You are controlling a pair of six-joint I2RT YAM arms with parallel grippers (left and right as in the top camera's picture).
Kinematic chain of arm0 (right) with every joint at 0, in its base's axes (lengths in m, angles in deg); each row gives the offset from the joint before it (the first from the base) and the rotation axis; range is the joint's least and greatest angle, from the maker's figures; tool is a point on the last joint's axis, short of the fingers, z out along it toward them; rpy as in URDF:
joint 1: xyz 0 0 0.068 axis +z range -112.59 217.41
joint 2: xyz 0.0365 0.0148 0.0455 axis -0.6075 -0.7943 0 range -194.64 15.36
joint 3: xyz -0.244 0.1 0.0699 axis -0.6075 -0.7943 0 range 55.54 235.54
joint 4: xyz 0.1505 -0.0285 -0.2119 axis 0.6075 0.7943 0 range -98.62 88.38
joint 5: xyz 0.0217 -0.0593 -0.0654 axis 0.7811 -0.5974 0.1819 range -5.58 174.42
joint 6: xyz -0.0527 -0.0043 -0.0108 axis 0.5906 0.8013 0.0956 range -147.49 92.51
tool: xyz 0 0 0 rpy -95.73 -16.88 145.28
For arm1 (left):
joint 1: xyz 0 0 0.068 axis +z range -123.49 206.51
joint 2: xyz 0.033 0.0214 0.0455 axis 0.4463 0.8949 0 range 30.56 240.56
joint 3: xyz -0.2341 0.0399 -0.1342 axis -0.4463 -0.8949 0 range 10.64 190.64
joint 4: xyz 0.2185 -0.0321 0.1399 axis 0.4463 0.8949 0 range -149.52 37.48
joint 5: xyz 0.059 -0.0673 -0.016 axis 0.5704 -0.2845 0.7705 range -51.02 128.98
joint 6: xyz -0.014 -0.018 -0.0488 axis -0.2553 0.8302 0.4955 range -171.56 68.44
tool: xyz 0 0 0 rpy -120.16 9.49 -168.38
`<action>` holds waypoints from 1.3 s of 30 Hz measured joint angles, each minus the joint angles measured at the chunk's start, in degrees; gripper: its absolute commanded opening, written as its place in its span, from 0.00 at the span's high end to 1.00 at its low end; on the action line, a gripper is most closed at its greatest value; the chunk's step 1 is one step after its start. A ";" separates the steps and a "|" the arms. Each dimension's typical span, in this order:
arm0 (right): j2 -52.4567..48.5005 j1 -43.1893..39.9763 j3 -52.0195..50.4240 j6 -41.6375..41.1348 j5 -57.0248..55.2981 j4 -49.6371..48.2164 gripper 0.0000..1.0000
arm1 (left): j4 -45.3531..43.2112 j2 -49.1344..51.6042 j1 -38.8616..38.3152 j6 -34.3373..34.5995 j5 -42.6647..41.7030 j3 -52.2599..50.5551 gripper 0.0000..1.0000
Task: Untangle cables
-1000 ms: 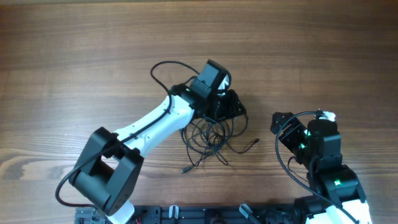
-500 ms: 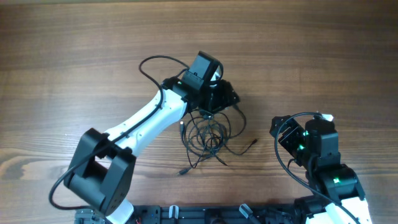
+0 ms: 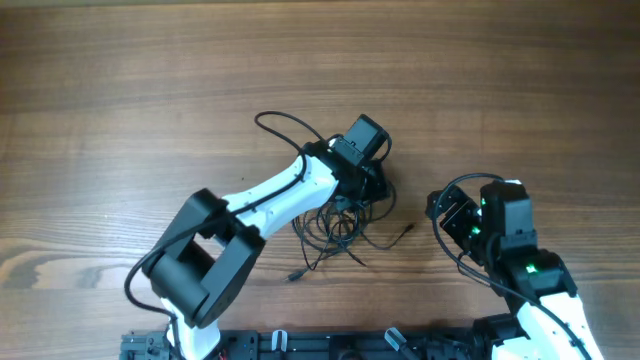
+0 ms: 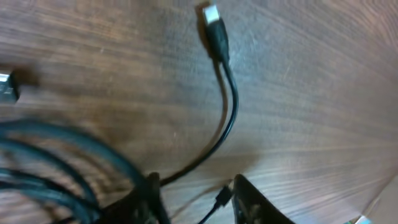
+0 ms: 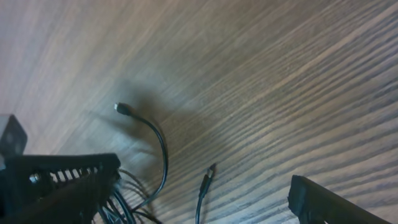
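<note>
Left gripper (image 4: pixel 196 186): jaws part way open. Bare wood and a small plug tip (image 4: pixel 221 198) show in the gap. A thin cord runs right up against its left finger (image 4: pixel 148 199). Cannot tell whether that finger has any strand pinched or hooked. No clear clamp visible.

From overhead, the left gripper sits low over the top edge of the cables (image 3: pixel 335 222), touching or just above them. The wrist view is too blurred on the near strands to say which.

Cables: one loose tangle of thin black loops on the table (image 3: pixel 150 100), near its middle, just below the left gripper. Three ends trail out of it: one plug (image 3: pixel 411 229) points right toward the right arm, another (image 3: pixel 294 274) lies at lower left, a third between them. The left wrist view also shows a flat silver-tipped plug (image 4: pixel 213 18) lying on the wood ahead of the fingers, its cord curving back toward the left finger.

Left arm (image 3: pixel 280 195) stretches diagonally from the bottom edge to the tangle. Its own thicker wire (image 3: pixel 275 122) loops out above it.

Right gripper (image 3: pixel 447 212): jaws fully apart, nothing between them. It is right of the tangle and apart from it, facing the right-hand plug.
</note>
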State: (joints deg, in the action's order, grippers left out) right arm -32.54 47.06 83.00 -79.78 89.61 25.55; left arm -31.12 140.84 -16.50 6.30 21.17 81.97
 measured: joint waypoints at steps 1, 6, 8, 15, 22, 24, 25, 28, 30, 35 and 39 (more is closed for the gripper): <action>-0.46 0.00 0.00 0.00 0.37 0.02 0.00 | -0.46 0.04 0.00 0.52 -0.02 0.00 0.96; -1.25 0.00 0.00 0.00 3.15 -0.04 0.00 | -3.63 -0.09 2.25 -1.36 -3.28 0.07 0.96; -1.29 0.00 0.00 0.68 5.11 -0.11 0.00 | -3.65 -2.10 7.96 -5.40 -8.81 0.94 0.96; -2.54 0.00 -0.11 6.25 17.42 -13.92 0.00 | -4.04 -17.25 21.70 -16.92 -25.29 3.23 0.96; -12.81 0.83 -0.42 8.22 33.44 -40.81 0.10 | -3.80 -21.68 22.88 -28.48 -43.01 3.65 0.96; -14.34 1.42 -0.72 10.51 36.54 -47.30 0.11 | -3.58 -21.70 23.12 -31.82 -47.54 3.63 0.96; -15.26 1.73 -0.68 11.91 37.77 -49.79 0.12 | -3.87 -21.70 23.21 -32.83 -49.07 3.63 0.96; -17.51 3.13 -0.66 14.60 40.19 -52.35 0.29 | -3.82 -21.70 23.91 -35.15 -52.83 3.63 0.96; -18.14 5.07 -0.66 15.78 40.57 -53.20 0.49 | -3.82 -21.70 23.89 -35.56 -53.92 3.63 0.96; -18.27 9.51 -0.66 16.70 35.89 -51.98 0.95 | -3.72 -21.70 23.12 -35.95 -54.77 3.63 0.96; -18.29 9.20 -0.66 14.27 28.41 -49.16 0.96 | -3.34 -21.70 23.65 -34.64 -54.80 3.63 0.96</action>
State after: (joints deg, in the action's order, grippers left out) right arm -50.83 56.26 82.35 -65.51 118.03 -23.60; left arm -34.46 119.13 7.15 -28.34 -33.62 85.60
